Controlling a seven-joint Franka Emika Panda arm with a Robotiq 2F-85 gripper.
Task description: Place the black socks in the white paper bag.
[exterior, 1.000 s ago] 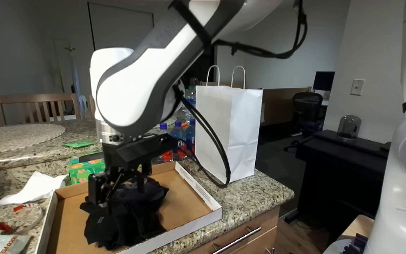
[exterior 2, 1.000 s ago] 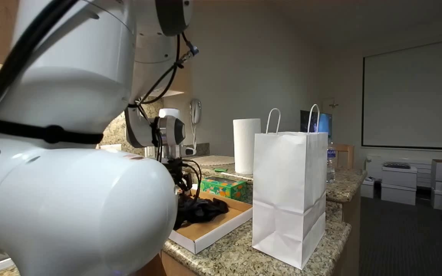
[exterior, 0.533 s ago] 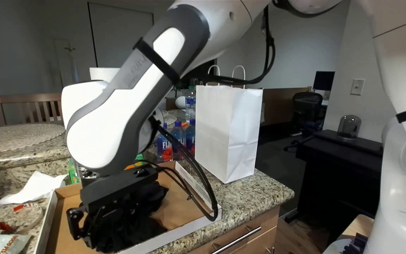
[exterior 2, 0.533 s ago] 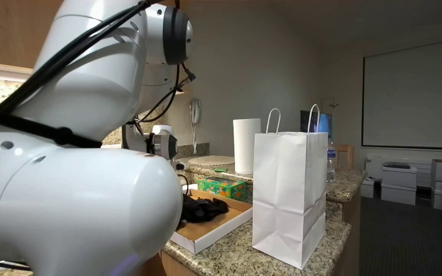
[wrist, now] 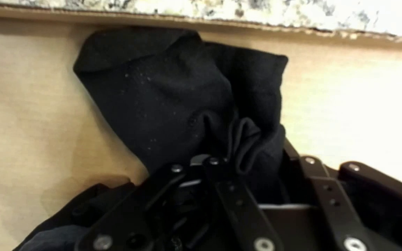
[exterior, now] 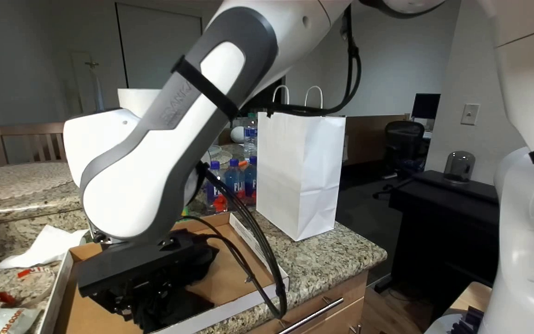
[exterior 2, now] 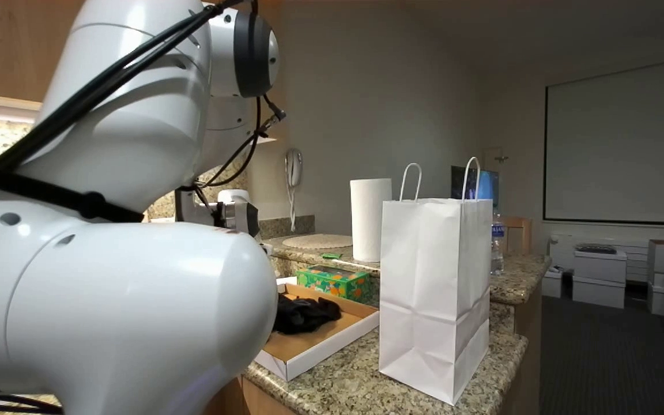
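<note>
black socks [wrist: 166,90] lie heaped in a shallow cardboard tray [exterior: 223,278], and we judge the pick-up to be the step in hand. the wrist view shows the gripper [wrist: 246,155] down among them, cloth rucked up between its jaws; the tips are hidden in the folds, so we cannot tell whether it has hold. next, we think, it needs to pinch firmly, rise clear of the tray's side, then travel high enough to pass the rim of the white paper bag [exterior: 278,181], whose inside we cannot see. going left to right in an exterior view, the speckled stone counter [exterior: 332,255] bears a red-and-white packet [exterior: 5,320], a crumpled white sheet [exterior: 47,246], the tray, blue-capped bottles [exterior: 234,175] and, near the corner, the upright bag. beyond it, in the same order, we find a wooden chair [exterior: 28,130], a dark office chair [exterior: 403,134], a monitor [exterior: 425,106] and, last, a pale wall [exterior: 489,60] with a light switch [exterior: 470,114].
</note>
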